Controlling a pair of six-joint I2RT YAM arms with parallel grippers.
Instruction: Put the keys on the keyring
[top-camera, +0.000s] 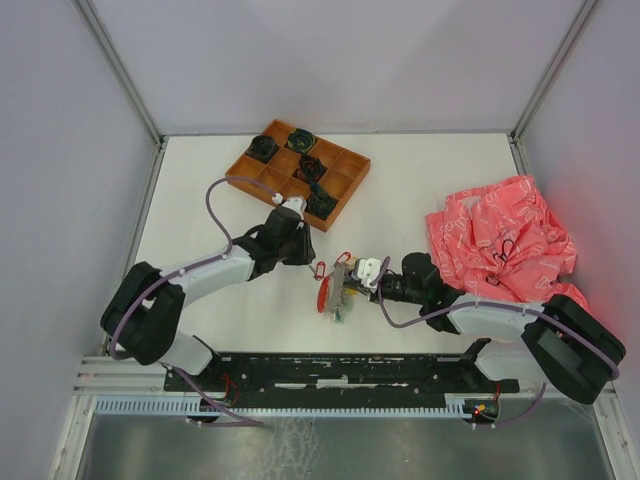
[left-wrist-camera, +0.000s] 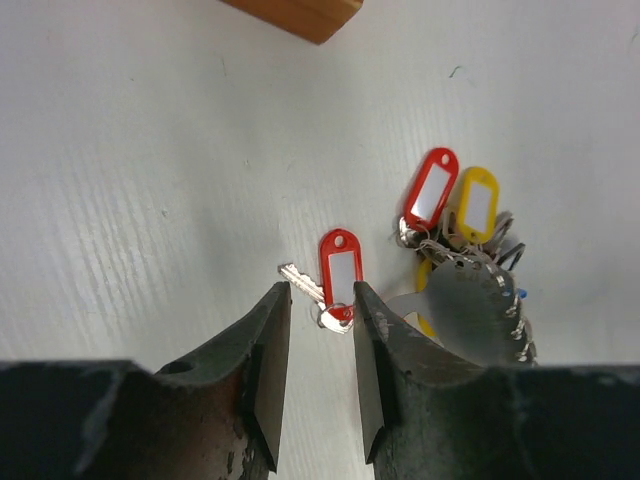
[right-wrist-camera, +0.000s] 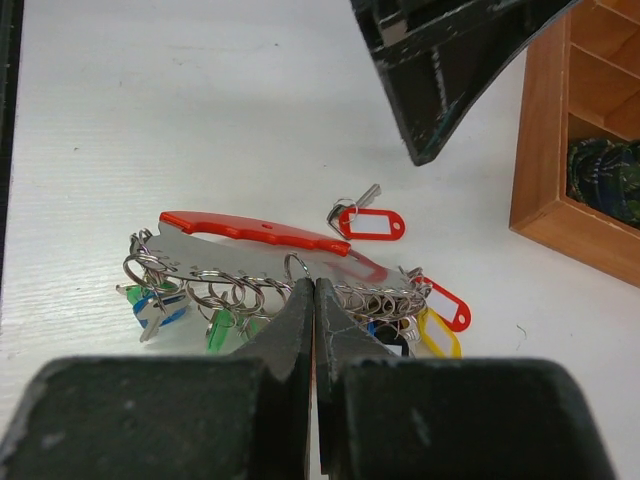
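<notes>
Item: keyring (right-wrist-camera: 250, 232), a red crescent grip, apparently smooth plastic, backed by a thin grey metal blade with a toothed edge. It is held up off the white, faintly ribbed tabletop (right-wrist-camera: 150, 120), directly ahead of the right tool (right-wrist-camera: 314, 285). That tool's two dark fingers are pressed together at the blade's near edge and seem to pinch it, which I judge to be a steadying hold so the ring cannot slide while another key is fed on. Threaded keys (right-wrist-camera: 222, 325): small metal keys on wire split rings strung along the blade, with glossy oblong tags, green and blue to the left of the right tool's tip, red and yellow to its right. Loose key (left-wrist-camera: 339, 272): a red tag with a white insert, a short silver blade and a small ring. It lies flat just beyond the fingertips of the left tool (left-wrist-camera: 320, 288), in line with the gap, with the keyring cluster off to that tool's right. The left tool's scuffed black fingers stand spread with nothing between them, probably lined up to close on the tag; being thin and flat, the tag may slip. Wooden tray (right-wrist-camera: 545, 200): far right of the right tool, with square compartments holding dark coiled bundles (right-wrist-camera: 605, 175). Pink bag (top-camera: 500, 235): crumpled and patterned, back beside the right arm's elbow.
</notes>
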